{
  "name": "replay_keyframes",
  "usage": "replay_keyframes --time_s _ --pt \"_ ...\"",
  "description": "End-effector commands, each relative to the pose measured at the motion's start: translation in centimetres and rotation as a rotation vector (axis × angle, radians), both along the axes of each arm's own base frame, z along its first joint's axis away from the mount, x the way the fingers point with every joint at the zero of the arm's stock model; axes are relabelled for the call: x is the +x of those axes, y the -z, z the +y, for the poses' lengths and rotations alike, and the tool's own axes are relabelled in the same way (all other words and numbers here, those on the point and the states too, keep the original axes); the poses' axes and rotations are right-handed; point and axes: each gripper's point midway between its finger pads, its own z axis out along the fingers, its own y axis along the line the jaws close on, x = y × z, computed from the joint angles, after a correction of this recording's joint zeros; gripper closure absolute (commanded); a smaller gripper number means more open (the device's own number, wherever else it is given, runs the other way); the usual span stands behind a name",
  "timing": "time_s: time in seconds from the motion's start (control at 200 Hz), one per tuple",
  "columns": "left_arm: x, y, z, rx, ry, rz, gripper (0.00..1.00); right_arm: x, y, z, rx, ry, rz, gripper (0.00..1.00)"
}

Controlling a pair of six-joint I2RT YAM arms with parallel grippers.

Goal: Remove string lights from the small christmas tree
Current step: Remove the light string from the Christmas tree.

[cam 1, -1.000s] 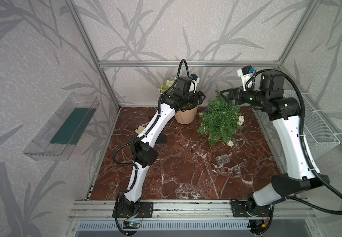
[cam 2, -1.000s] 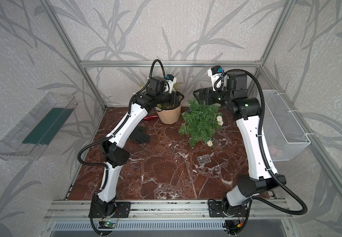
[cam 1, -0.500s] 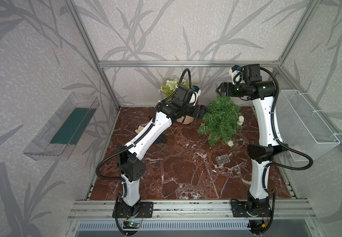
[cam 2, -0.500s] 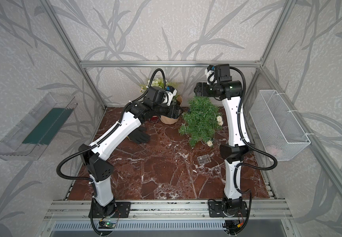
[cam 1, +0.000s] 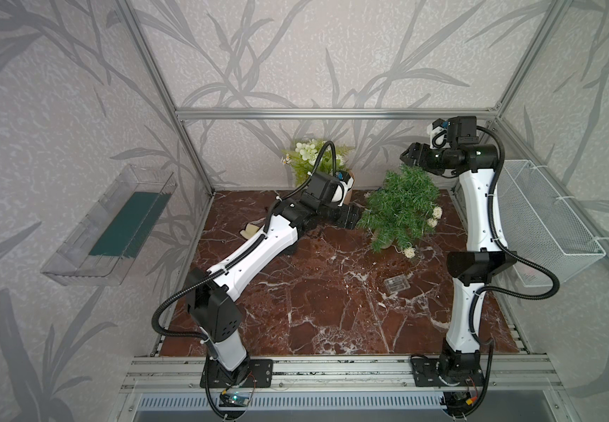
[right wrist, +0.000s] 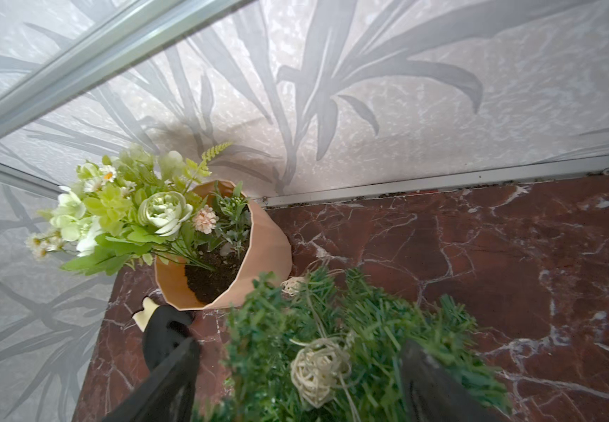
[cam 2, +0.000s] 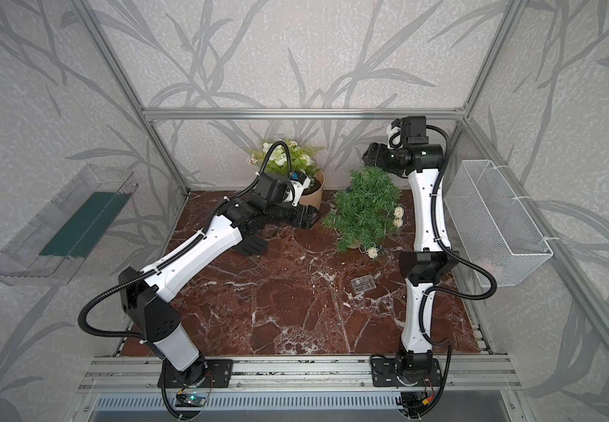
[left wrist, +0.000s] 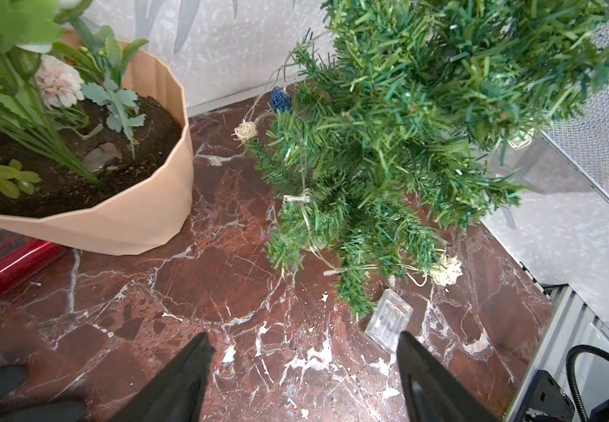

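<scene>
The small christmas tree [cam 1: 401, 208] [cam 2: 365, 204] stands at the back right of the marble floor. The string lights run through it: cream balls [cam 1: 436, 212] on its right side, a blue ball [left wrist: 280, 100] at the back, and a clear battery box [cam 1: 398, 284] [left wrist: 388, 325] lying on the floor in front. My left gripper [cam 1: 356, 219] [left wrist: 301, 341] is beside the tree's left side, open and empty. My right gripper [cam 1: 407, 157] [right wrist: 300, 343] hangs open over the treetop [right wrist: 368, 329], with a cream ball [right wrist: 319, 369] between its spread fingers.
A peach pot [cam 2: 314, 192] [left wrist: 131, 226] of white flowers stands just left of the tree, behind my left wrist. A black glove [cam 2: 250, 245] lies under the left arm. A wire basket [cam 1: 544, 219] hangs on the right wall and a clear tray [cam 1: 109, 226] on the left wall.
My left gripper dropped from above the pot to beside the tree and opened wider. My right arm straightened upright and brought its gripper over the treetop.
</scene>
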Motion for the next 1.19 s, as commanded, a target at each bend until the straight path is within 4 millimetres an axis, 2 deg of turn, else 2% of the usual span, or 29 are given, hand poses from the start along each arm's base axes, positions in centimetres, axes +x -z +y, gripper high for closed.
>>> replay_keyframes --time_s 0.0,0.175,0.275,0.37,0.635,0.735,0.845,0.995,1.19 --pt "0.1 -1.2 -1.7 -0.059 0.040 -0.039 0.20 -0.4 -2.2 2.9 0.114 -0.099 -0.053 0.16" --pt "0.7 -1.8 -4.1 -0.117 0.088 -0.044 0.20 -1.7 -4.4 4.5 0.141 -0.167 -0.102 0.16" --pt "1.2 -1.5 -5.1 -0.127 0.102 -0.028 0.20 -2.2 -5.6 4.2 0.141 -0.160 -0.128 0.15" --pt "1.9 -1.2 -5.7 -0.126 0.100 -0.019 0.21 -2.2 -6.0 3.1 0.145 -0.125 -0.131 0.15" --pt "2.2 -0.5 -6.8 -0.121 0.100 -0.001 0.22 -1.8 -3.9 -2.8 0.135 0.010 -0.067 0.16" --pt "2.1 -0.2 -6.9 -0.115 0.102 -0.002 0.23 -2.0 -3.3 -4.4 0.143 0.041 -0.061 0.18" --pt "2.0 0.0 -7.0 -0.114 0.098 -0.004 0.25 -2.3 -2.7 -5.4 0.119 0.084 -0.071 0.21" --pt "1.7 0.0 -7.2 -0.114 0.098 -0.003 0.26 -2.5 -0.3 -6.8 0.063 0.149 -0.033 0.27" --pt "0.8 -0.1 -6.8 -0.101 0.088 -0.007 0.27 -2.5 1.3 -6.8 -0.031 0.183 0.005 0.29"
